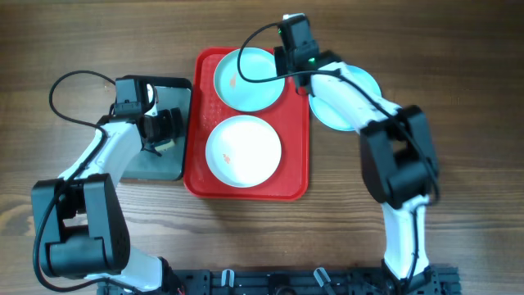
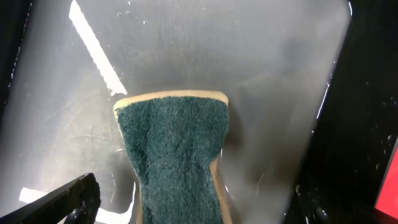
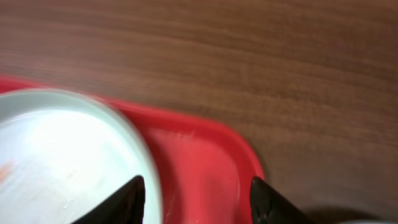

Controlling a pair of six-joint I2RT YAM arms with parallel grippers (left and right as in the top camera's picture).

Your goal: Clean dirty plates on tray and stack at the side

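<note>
The red tray (image 1: pixel 196 176) holds a light blue plate (image 1: pixel 246 78) with a reddish smudge at the far end and a white plate (image 1: pixel 243 152) at the near end. A second light blue plate (image 1: pixel 332 111) lies on the table right of the tray, partly under my right arm. My right gripper (image 3: pixel 196 199) is open over the tray's far right corner (image 3: pixel 205 162), with the light blue plate's rim (image 3: pixel 62 155) beside its left finger. My left gripper (image 2: pixel 196 208) is open around a green sponge (image 2: pixel 177 162) on the grey metal tray (image 2: pixel 261 81).
The dark grey metal tray (image 1: pixel 164 168) sits directly left of the red tray. Bare wooden table (image 1: pixel 458 74) surrounds both. A black rail (image 1: pixel 286 280) runs along the front edge.
</note>
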